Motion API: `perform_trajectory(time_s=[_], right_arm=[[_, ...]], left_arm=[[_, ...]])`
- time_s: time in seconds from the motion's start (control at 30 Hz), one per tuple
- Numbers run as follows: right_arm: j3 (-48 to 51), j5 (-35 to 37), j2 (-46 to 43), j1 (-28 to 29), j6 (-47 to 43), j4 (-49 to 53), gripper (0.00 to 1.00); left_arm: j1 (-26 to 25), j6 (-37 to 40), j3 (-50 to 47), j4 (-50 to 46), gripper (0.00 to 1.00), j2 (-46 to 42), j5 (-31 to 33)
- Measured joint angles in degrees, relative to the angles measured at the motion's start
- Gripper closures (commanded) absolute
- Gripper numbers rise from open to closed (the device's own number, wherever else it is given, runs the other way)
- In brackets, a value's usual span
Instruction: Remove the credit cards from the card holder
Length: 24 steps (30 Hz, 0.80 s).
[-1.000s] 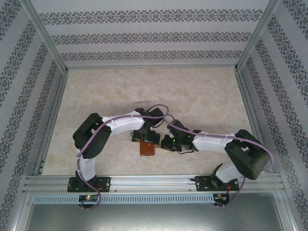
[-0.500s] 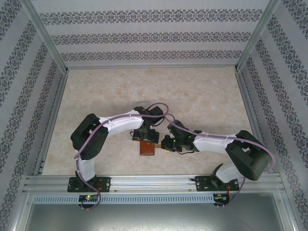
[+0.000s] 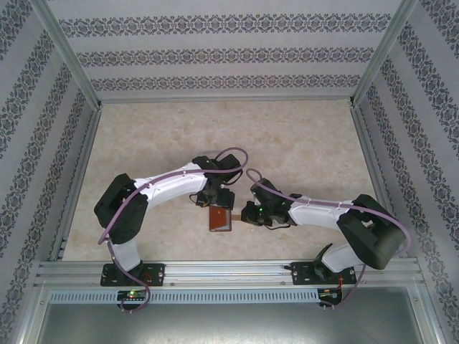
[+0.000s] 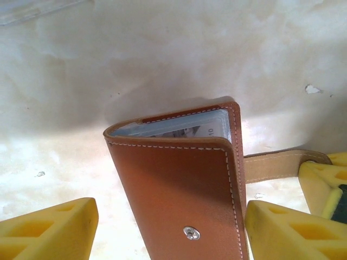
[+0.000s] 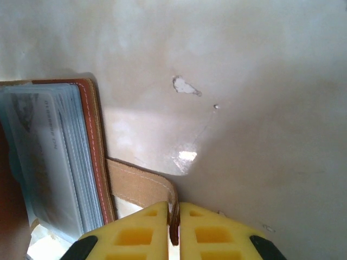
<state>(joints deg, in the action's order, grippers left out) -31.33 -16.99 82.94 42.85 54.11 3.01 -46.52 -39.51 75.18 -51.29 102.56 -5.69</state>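
The reddish-brown leather card holder (image 3: 219,219) stands partly open on the table between both grippers. In the left wrist view the card holder (image 4: 179,184) shows its snap stud, and the edges of the credit cards (image 4: 184,125) peek from inside. My left gripper (image 4: 171,233) is open, one yellow finger on each side of the holder, with a gap on the left. My right gripper (image 5: 173,225) is shut on the holder's tan strap tab (image 5: 138,184). Beside it the credit cards (image 5: 49,157) sit in grey-blue pockets. From above, the left gripper (image 3: 215,201) and right gripper (image 3: 242,215) flank the holder.
A clear plastic tray (image 4: 32,8) lies just beyond the holder, faint under the left arm (image 3: 204,153). Patterned walls and metal rails (image 3: 79,72) enclose the pale marbled table (image 3: 301,136). The right gripper's yellow finger (image 4: 325,181) is close to my left gripper's right finger (image 4: 293,230).
The left arm's elbow has swung left and its gripper has moved up around the holder. The right gripper has stayed in place, still on the strap.
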Motion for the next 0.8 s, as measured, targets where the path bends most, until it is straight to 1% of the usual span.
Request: perform_trajectory(time_s=[0.17,0.5,0.7,0.8], right_arm=[[-0.04,0.0,-0.17,0.0,0.0,0.68,0.87],[-1.53,0.07,-0.42,0.0,-0.33,3.32,0.87],[-2.75,0.26,-0.42,0.0,-0.46,4.74,0.87],[-3.3,0.55,-0.42,0.0,-0.52,5.38,0.87]], left_arm=[[0.02,-0.02,-1.88,0.0,0.42,-2.84,0.04],[0.61,-0.22,-7.17,0.02,0.58,-7.82,0.22],[2.05,-0.2,-9.79,0.42,0.71,-9.81,-0.02],[3.13,-0.17,-11.39,0.81,0.75,-11.13,-0.09]])
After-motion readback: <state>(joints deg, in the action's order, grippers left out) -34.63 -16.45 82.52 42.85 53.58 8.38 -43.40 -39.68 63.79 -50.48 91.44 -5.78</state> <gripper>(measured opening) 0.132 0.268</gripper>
